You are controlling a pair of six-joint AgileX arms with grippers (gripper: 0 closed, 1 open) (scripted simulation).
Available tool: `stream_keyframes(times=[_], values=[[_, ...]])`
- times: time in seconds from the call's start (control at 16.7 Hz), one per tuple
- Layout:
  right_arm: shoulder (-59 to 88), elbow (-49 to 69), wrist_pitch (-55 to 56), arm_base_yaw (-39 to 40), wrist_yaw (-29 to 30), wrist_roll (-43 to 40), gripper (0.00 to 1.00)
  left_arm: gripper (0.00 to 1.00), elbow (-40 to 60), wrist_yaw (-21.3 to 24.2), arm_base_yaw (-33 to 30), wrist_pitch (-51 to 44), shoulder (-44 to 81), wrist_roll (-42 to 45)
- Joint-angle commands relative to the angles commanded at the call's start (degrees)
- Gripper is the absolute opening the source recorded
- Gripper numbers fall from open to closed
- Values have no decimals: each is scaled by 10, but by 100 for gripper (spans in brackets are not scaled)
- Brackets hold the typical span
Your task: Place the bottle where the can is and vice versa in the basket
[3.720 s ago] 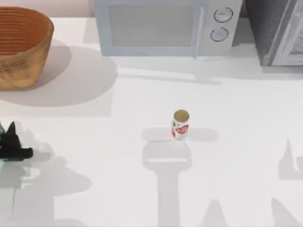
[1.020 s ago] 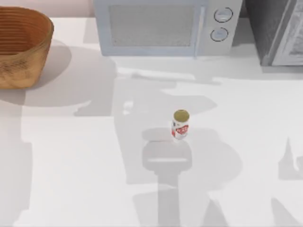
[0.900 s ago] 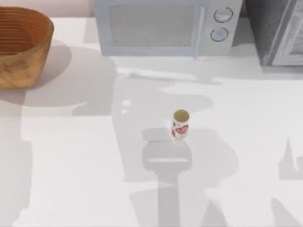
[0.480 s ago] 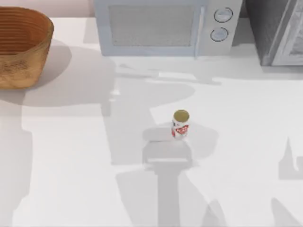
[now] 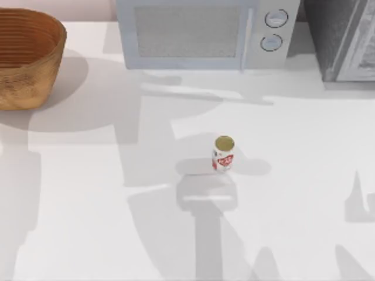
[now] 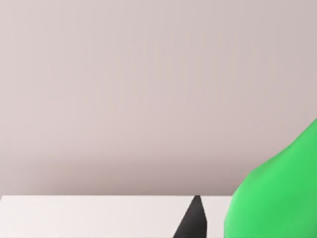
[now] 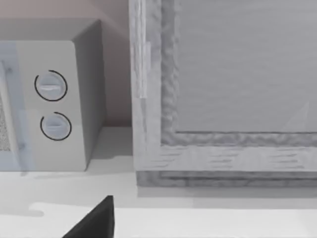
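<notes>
at the far left corner of the desk (image 5: 88, 193) stands the basket (image 5: 28, 58), its woven wall flaring upward and partly cut by the top view's edge. what we can see of its inside is bare ribbed weave, with nothing lying in it; the part beyond the edge we cannot judge.

along the desk's far edge, right of the basket, sits a pale microwave (image 5: 205, 32) with its door closed and two round dials (image 5: 275, 19) stacked on its right panel. what it holds we cannot tell, since the door window is blurred.

near the middle of the desk, well apart from the basket and in front of the microwave, the can (image 5: 223, 154) stands upright on its own, gold-tan top up and red marks facing the near edge.

at the far right corner is a grey cabinet-like box (image 5: 345, 38), closed in front.

in our left wrist view the bottle (image 6: 277, 198) shows as a bright green rounded mass right beside one dark fingertip (image 6: 194, 220) of our left gripper, against a plain wall; we cannot tell whether the fingers are clamped on it.

our right wrist view faces the microwave's dials and the grey box, with one dark fingertip (image 7: 94, 223) of our right gripper at the frame's border; whether that one is apart or together we cannot tell.
</notes>
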Motion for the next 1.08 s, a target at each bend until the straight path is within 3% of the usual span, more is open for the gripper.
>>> stream_keyframes(times=[0.18, 0.96, 1.08], values=[[0, 0, 0, 0, 0, 0, 100, 0, 0, 0, 0, 0, 0, 0], [0, 0, 0, 0, 0, 0, 100, 98, 0, 0, 0, 0, 0, 0], [0, 0, 0, 0, 0, 0, 100, 100, 0, 0, 0, 0, 0, 0]])
